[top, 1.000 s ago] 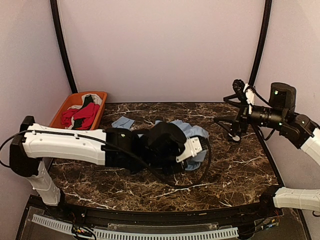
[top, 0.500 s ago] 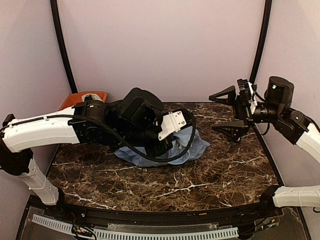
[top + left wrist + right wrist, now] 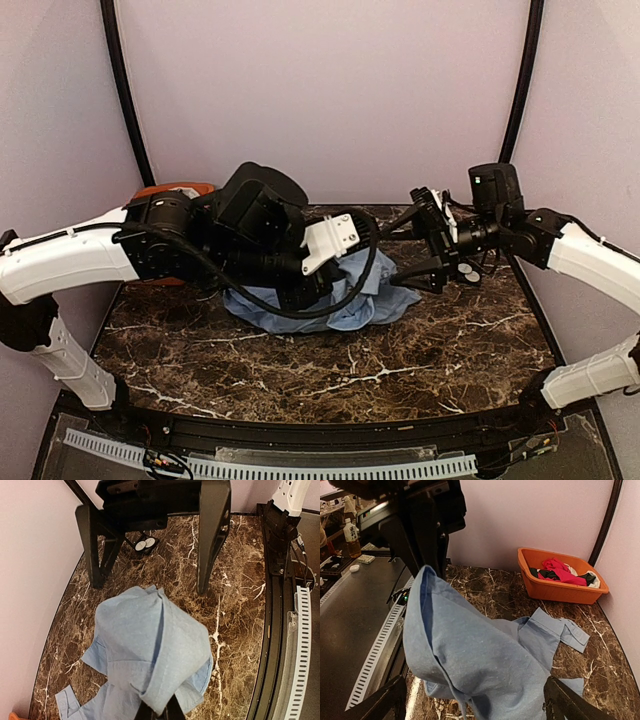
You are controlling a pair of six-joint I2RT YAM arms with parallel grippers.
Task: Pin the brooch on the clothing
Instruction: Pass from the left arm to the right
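Two end effectors at large light blue button-up shirt (image 3: 150,650), lower part heaped on dark marble desk (image 3: 450,350). Raised fold pinched tight in left end effector (image 3: 159,712); right end effector (image 3: 149,582) spread wide, facing that fold. Orange plastic basin (image 3: 560,594) at far-left corner.

The top camera sits high behind the arm bases and looks down and forward over the whole table (image 3: 450,350) to the back wall, from fairly far off. The left wrist camera hangs close above the lifted shirt (image 3: 150,645) and faces the table's right edge, with the near edge running down the right of its view and the right gripper (image 3: 148,585) opposite. The right wrist camera faces the opposite way, close on the same shirt, toward the basket (image 3: 560,587) at the far left corner.
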